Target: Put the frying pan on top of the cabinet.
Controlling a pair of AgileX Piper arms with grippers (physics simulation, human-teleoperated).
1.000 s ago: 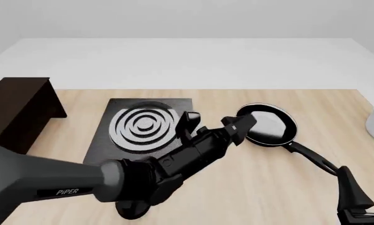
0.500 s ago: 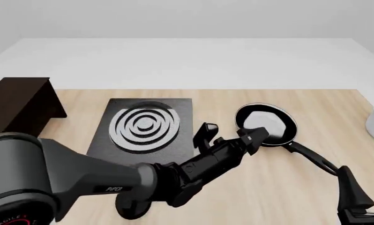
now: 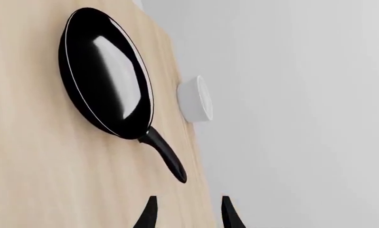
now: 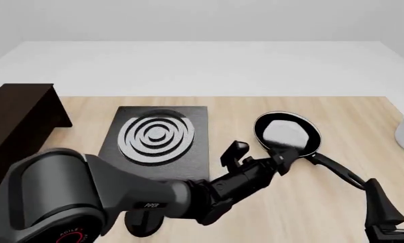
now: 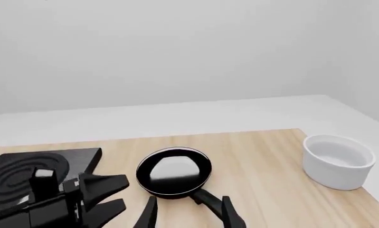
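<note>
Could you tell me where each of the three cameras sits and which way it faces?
Front view: fixed above and behind the arms, facing forward and down over the table; the left arm's open left claw nears the frying pan; cabinet far left.
Left wrist view: behind its fingertips, facing the pan.
Right wrist view: behind the right claw, facing pan, left claw and white bowl.
Shared: pan in all; bowl in both wrist views.

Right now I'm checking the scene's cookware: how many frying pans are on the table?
1. The frying pan lies on the table's right part, between the stove plate and the white bowl.
</note>
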